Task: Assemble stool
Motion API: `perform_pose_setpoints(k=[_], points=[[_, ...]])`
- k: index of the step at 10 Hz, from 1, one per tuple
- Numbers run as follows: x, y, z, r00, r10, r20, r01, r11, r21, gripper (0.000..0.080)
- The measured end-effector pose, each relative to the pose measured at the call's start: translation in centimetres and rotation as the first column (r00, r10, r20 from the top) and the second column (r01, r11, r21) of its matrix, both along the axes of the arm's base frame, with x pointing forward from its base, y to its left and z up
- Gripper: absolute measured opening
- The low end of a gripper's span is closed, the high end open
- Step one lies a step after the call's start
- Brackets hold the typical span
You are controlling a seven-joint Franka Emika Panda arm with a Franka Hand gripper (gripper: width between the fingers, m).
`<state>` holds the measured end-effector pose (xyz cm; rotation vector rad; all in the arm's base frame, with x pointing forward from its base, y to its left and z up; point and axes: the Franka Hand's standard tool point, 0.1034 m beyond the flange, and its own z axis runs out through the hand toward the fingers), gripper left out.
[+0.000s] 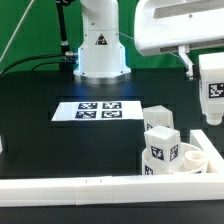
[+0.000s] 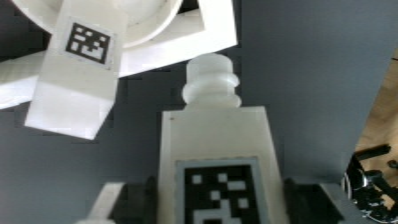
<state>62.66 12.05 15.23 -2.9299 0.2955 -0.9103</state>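
Note:
My gripper (image 1: 208, 70) hangs above the table at the exterior view's right, shut on a white stool leg (image 1: 213, 92) with a square tag on its face. In the wrist view the held leg (image 2: 221, 150) sits between the two fingers (image 2: 118, 203), its ribbed peg tip pointing away from the gripper (image 2: 222, 208). The round white seat (image 1: 194, 157) lies on the table below and to the left of the held leg. Two tagged legs (image 1: 160, 119) stand up from it. The wrist view shows the seat (image 2: 169, 25) with a tagged leg (image 2: 75, 70) beyond the peg.
The marker board (image 1: 100, 109) lies flat in the middle of the black table. A long white L-shaped rail (image 1: 90, 186) runs along the front edge and turns up the right side next to the seat. The robot base (image 1: 100, 45) stands at the back.

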Motion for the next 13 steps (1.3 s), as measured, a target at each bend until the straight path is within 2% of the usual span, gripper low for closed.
perform_pose_setpoints(k=[1, 2, 11, 13], points=[[-0.7, -1.2, -1.1, 1.0, 0.016, 0.011, -0.016, 0.999, -0.029, 0.0334], [-1.1, -1.3, -1.5, 1.0, 0.008, 0.005, -0.008, 1.0, -0.027, 0.0334], [-1.1, -1.3, -1.5, 1.0, 0.009, 0.003, -0.009, 1.0, -0.03, 0.0334], [-1.7, -0.1, -2.4, 0.999, 0.046, -0.009, -0.046, 0.998, -0.05, 0.0334]])
